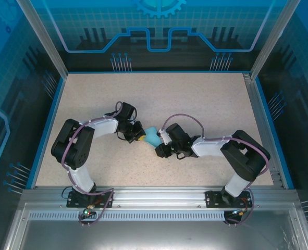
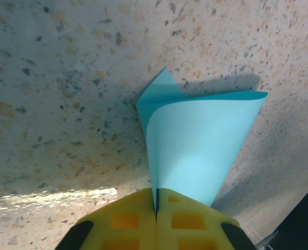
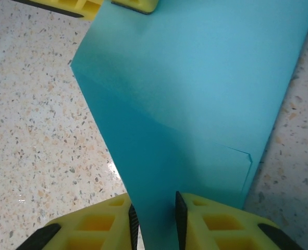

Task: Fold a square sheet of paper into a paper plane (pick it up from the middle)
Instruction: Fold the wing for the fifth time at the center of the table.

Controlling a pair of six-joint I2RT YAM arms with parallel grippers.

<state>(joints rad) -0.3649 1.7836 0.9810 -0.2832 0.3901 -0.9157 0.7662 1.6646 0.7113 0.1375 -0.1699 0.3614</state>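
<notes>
as l hand (image 2: 156, 202) pinches paper (image 2: 195, 146), r hand (image 3: 155, 213) astride

Table (image 1: 195, 94): bare beyond and before the folded paper (image 1: 152, 138); left gripper (image 1: 142, 137) and right gripper (image 1: 161, 140) block its flanks.

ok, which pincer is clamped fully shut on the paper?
The left pincer: its yellow fingers meet, with the blue paper pinched in the seam. The right pincer has its fingers apart, paper running between them.
</notes>
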